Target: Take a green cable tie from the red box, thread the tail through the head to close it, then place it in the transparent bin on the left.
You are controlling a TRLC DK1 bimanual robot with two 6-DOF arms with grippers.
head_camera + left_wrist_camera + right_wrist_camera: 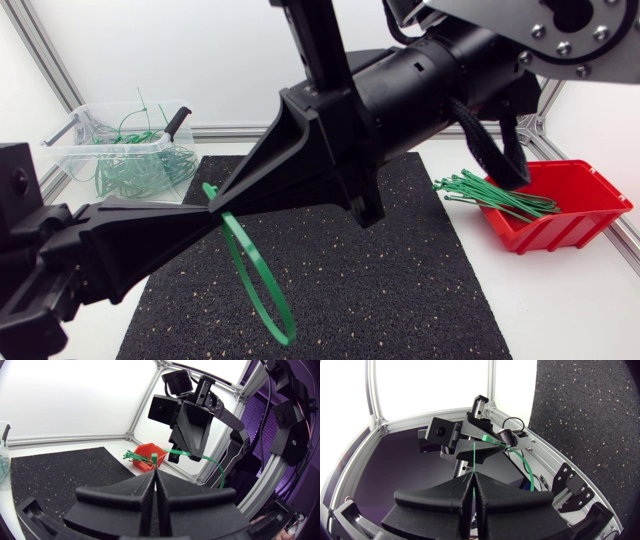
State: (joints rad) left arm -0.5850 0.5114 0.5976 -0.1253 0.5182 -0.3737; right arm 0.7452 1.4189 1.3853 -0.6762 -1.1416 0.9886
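**Both grippers pinch a looped green cable tie above the mat**

I am mid-task, at the threading step. My left gripper (200, 212) comes in from the left side and my right gripper (222, 195) reaches past the middle from the right. Their tips meet nearly nose to nose above the black mat (400, 280).

Each gripper has its fingers pressed together on the green cable tie (255, 275), one at each end. The rest of the tie hangs below them as a long oval loop, clear of the mat. In the right wrist view a thin green strip stands up from between my right fingers. I take this for the tail.

I cannot tell whether the tail has passed through the head.

The red box (590, 200) sits at the right with spare ties (490, 193) sticking out. The transparent bin (70, 150) is far left and holds closed ties.

Next, I judge, the tail needs pulling through until it locks. Then my left arm carries the loop to the bin.
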